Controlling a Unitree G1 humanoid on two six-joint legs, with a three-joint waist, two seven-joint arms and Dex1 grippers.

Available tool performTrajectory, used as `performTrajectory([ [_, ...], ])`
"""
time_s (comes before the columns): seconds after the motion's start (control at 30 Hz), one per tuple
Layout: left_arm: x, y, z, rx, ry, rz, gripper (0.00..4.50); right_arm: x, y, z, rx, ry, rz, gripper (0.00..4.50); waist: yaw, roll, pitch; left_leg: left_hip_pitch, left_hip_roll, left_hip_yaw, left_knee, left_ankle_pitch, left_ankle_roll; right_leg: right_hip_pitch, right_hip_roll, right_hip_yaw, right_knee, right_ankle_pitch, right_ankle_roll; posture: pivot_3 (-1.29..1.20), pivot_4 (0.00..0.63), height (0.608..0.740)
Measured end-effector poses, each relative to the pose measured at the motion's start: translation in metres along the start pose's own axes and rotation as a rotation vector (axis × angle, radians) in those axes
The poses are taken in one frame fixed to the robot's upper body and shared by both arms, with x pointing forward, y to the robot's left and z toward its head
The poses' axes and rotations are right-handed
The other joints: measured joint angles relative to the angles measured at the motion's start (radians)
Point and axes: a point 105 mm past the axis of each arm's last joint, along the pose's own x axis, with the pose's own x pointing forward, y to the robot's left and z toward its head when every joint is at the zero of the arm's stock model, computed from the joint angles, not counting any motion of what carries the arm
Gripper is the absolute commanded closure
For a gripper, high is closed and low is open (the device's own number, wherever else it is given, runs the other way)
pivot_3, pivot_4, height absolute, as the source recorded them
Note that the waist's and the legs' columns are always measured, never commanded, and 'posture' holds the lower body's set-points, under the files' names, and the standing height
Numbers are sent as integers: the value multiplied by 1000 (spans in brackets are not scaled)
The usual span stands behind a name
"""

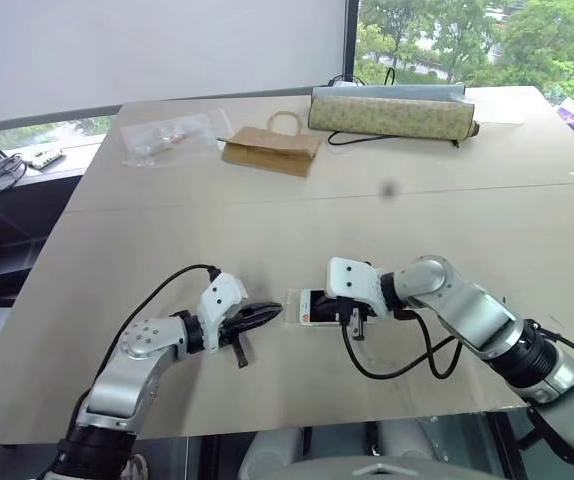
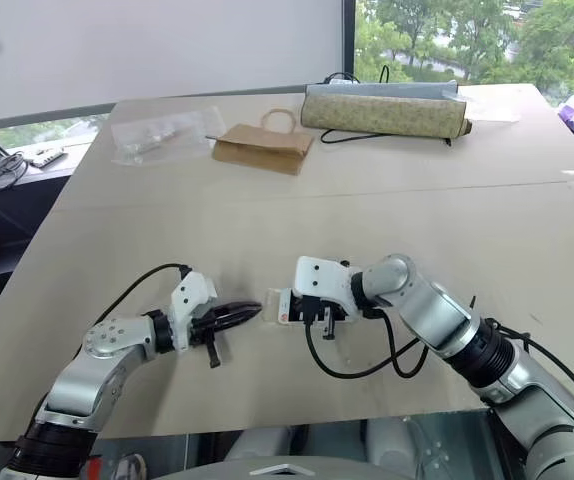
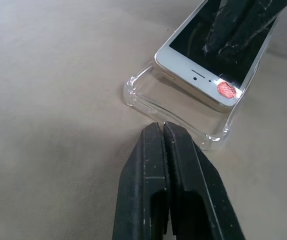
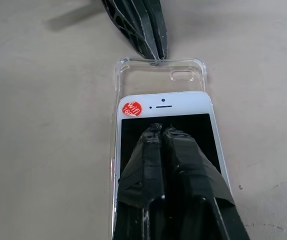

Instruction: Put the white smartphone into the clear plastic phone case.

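The white smartphone point(image 4: 163, 106), black screen up with a red sticker at its end, lies partly inside the clear plastic phone case point(image 4: 148, 80) on the table. The case's empty end, with the camera cut-out, sticks out beyond the phone's sticker end. My right gripper point(image 4: 159, 129) is shut, and its tips rest on the screen just behind the white bezel. My left gripper point(image 3: 162, 125) is shut too, with its tips against the rim of the case's empty end. In the head views both grippers point(image 2: 255, 311) point(image 2: 312, 312) meet at the phone point(image 2: 285, 305) near the table's front edge.
At the back of the tan table point(image 1: 167, 240) lie a crinkled clear plastic bag point(image 1: 172, 135), a brown paper bag point(image 1: 270, 150) and a long patterned roll point(image 1: 392, 115). Black cables loop from both wrists point(image 1: 397, 365). The table's front edge runs just below the arms.
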Motion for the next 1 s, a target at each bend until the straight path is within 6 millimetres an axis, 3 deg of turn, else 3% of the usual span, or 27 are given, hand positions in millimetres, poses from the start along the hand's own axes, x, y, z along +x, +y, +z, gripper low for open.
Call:
performTrajectory([
  [0.13,0,-1,1,-8,10,5,4389,3,5,2,102,-47,28,4500,1,0,0,0,0,0,0,0,1,0,0,0,0,0,0,0,150,740],
  [0.37,3,-2,3,-18,13,7,4389,1,8,-4,122,-10,45,4500,6,0,0,0,-1,0,-1,0,0,0,-1,0,-1,0,0,0,150,740],
  [0.73,6,-4,3,-26,7,5,4389,13,-5,-2,249,-77,-49,4500,13,1,-5,6,-1,-1,-3,-1,2,5,0,0,-1,0,0,0,150,740],
  [0.87,10,-8,4,-28,-1,-17,4389,2,-8,-3,304,-124,-95,4500,19,1,-3,4,-1,-2,-3,0,1,4,-1,-1,-2,0,0,0,150,740],
  [0.97,14,-11,7,-16,-15,-36,4389,-21,-19,-3,326,-143,-185,4500,17,1,0,-1,-1,-1,-3,0,0,-1,-1,0,-2,0,0,0,150,740],
  [1.0,15,-11,8,-9,-20,-41,4389,-39,-23,2,296,-149,-233,4500,16,2,0,-4,-1,-1,-4,0,0,-4,0,0,-1,0,0,0,150,740],
])
